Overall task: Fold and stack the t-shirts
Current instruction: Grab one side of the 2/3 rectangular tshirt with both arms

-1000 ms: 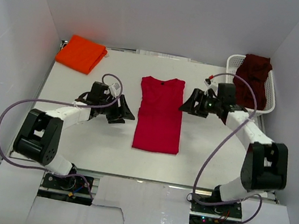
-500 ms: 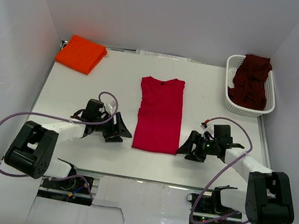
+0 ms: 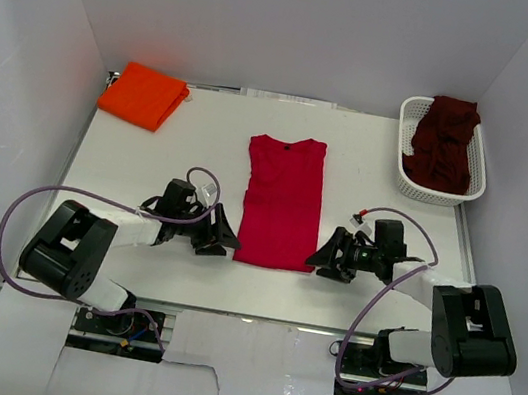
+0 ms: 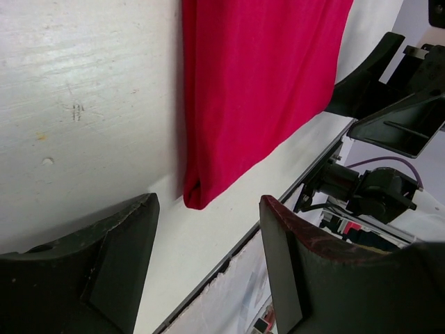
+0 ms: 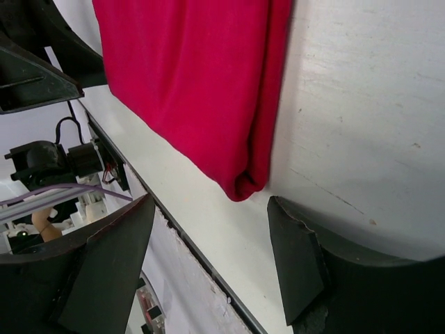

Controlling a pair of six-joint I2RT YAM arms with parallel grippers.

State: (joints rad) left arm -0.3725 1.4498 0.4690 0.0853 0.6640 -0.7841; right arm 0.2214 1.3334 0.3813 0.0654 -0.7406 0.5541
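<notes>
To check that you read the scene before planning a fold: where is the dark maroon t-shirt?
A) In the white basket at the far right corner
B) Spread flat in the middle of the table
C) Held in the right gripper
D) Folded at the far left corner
A: the dark maroon t-shirt lies heaped in the white basket, while the red t-shirt lies mid-table and the orange t-shirt sits far left.

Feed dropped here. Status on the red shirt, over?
Left tool and right tool open, empty, flanking the red t-shirt at its near corners. Shirt flat, folded lengthwise, ungripped. Nothing blocking.
</notes>
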